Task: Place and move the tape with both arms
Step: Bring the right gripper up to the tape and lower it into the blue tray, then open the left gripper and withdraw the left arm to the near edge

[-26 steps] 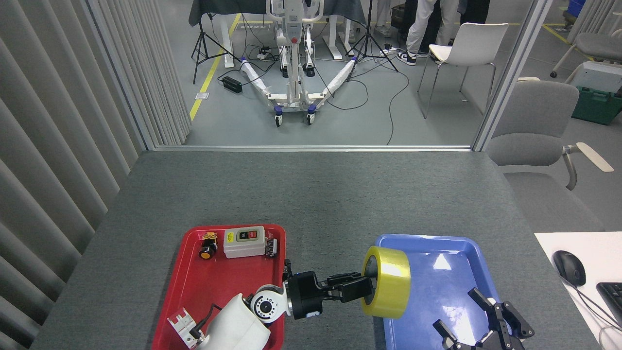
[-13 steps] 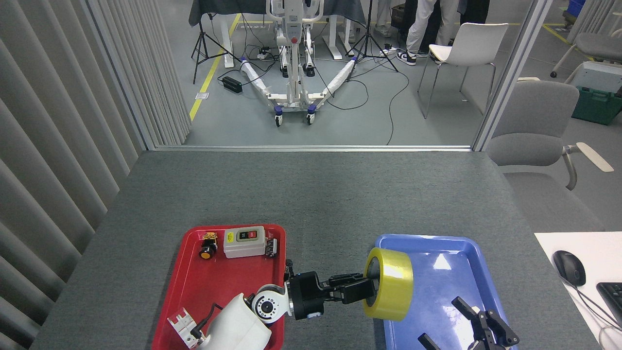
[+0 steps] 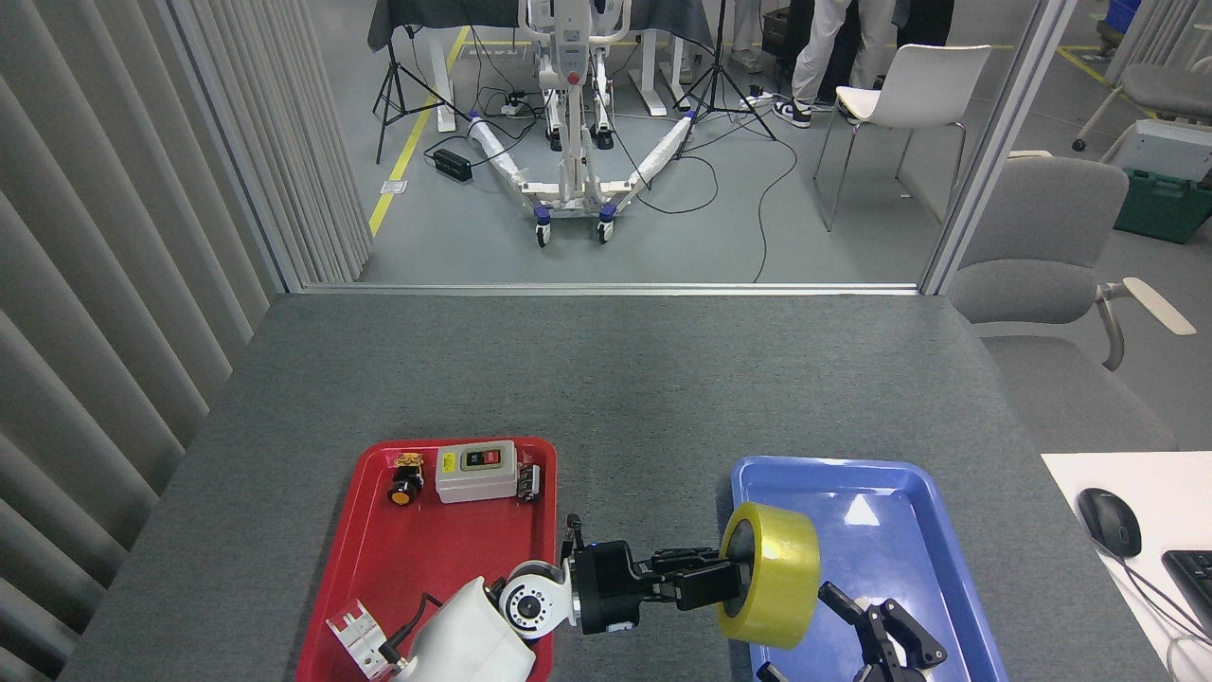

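While the left gripper (image 3: 721, 584) is clamping the tape (image 3: 772, 587) through its core, the roll is hanging on edge over the blue tray (image 3: 900, 540). Just right of the roll, the right gripper (image 3: 843, 635) is moving in toward it with fingers spread wide, gripping nothing.

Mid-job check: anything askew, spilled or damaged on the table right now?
Nothing stands out. The left hand holds the yellow translucent tape roll on edge over the blue plastic tray; the parts in the red plastic tray lie undisturbed.

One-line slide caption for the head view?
Left hand holds yellow translucent tape roll over blue plastic tray; right hand approaches open.
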